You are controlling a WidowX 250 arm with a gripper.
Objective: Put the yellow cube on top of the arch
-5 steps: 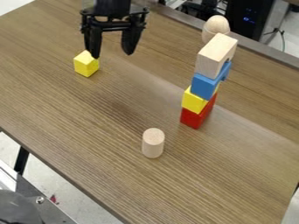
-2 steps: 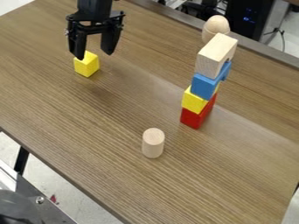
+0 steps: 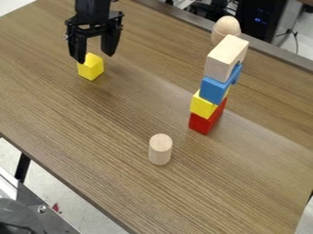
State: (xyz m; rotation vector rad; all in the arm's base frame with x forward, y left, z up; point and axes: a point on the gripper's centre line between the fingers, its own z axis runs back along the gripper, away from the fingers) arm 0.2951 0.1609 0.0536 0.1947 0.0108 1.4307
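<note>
One yellow cube sits on the counter, near the gripper, which is wide open and empty. The step is lining up the grasp; its height is hard to judge. Next: centre and lower, clear of the wooden arch.

There are two yellow blocks, one red block, one blue block, one arch, one cylinder, one wooden egg
</note>
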